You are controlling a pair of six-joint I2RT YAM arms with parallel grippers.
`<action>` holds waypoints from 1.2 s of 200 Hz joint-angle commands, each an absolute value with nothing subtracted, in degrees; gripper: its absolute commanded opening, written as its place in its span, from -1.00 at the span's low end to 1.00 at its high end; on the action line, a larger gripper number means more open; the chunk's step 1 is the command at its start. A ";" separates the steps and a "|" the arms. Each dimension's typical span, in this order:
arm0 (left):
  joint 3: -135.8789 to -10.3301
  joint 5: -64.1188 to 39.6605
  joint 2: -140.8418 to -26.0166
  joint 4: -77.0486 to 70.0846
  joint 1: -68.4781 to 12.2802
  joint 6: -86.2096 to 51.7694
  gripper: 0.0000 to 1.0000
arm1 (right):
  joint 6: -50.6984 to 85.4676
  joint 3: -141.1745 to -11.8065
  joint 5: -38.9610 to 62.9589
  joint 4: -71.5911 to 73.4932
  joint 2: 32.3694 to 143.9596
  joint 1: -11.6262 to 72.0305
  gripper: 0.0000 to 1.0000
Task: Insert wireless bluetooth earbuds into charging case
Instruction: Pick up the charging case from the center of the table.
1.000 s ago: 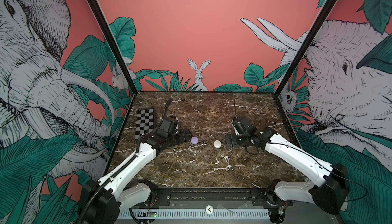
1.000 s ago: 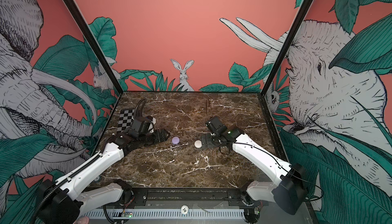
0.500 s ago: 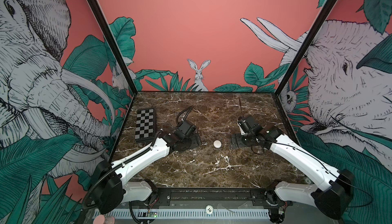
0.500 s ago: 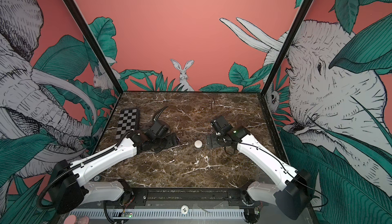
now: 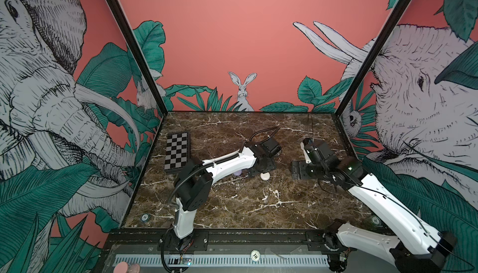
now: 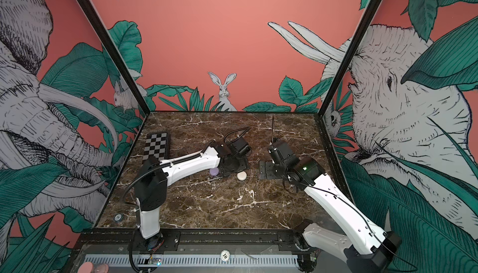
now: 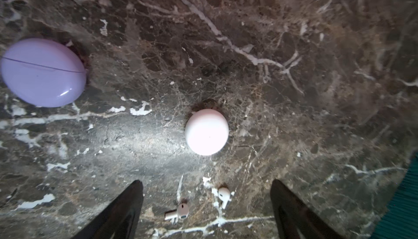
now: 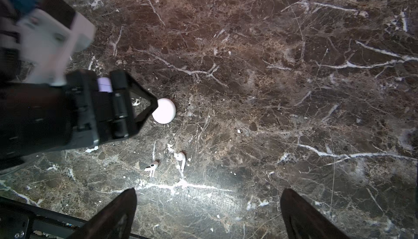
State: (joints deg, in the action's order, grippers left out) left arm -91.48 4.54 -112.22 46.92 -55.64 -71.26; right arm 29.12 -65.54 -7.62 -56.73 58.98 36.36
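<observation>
Since both cases are shut and the only earbuds you can see are lying loose on the table, you're pretty much at square one, nothing's seated yet. Left to right: the lilac case sits half tucked under your left arm in both top views, lid seam closed, and I can't spot any lilac buds anywhere. Just beside it is the white case, flat on the table with its lid down. Your left gripper hangs over that spot with its jaws spread wide and nothing between them. Near the white case, on the side toward the arm bases, lie the two white ones. The left-hand earbud is on its side with its long axis crosswise, stem pointing away from its mate. The right-hand earbud has its head toward the white case and its stem running straight away from it, so the two long axes sit roughly square to each other. Over on the right, your right gripper is also spread wide and empty, well apart from the cases. What's left, I'd say: pop a lid, pick and seat each bud stem-first, then hunt down the lilac pair.
</observation>
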 commanded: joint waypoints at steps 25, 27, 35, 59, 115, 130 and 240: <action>-94.41 2.48 -117.42 50.36 -56.86 -77.89 0.75 | 29.03 -68.19 -10.46 -60.59 53.42 36.12 0.96; -94.46 2.47 -117.82 50.34 -56.89 -77.92 0.75 | 29.03 -68.31 -10.39 -60.70 53.26 36.12 0.96; -95.50 2.29 -119.18 50.50 -56.95 -77.87 0.74 | 29.01 -68.73 -9.99 -61.05 52.80 36.15 0.96; -98.99 2.43 -123.00 53.17 -56.95 -77.58 0.71 | 29.36 -70.19 -8.25 -62.04 51.75 36.12 0.96; -101.10 3.92 -126.74 53.09 -56.65 -78.58 0.58 | 29.54 -69.92 -6.18 -62.01 49.48 36.12 0.96; -101.71 3.39 -127.97 53.28 -56.34 -78.77 0.56 | 29.54 -69.87 -5.90 -62.23 49.32 36.12 0.96; -100.52 1.30 -129.18 53.56 -56.25 -69.92 -0.25 | 29.35 -70.22 -5.17 -62.40 48.87 36.12 0.96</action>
State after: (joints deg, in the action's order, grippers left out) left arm -102.32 1.15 -128.27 52.36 -56.42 -75.20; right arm 29.32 -69.49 -5.32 -62.02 49.10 36.34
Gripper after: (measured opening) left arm 0.498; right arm 0.980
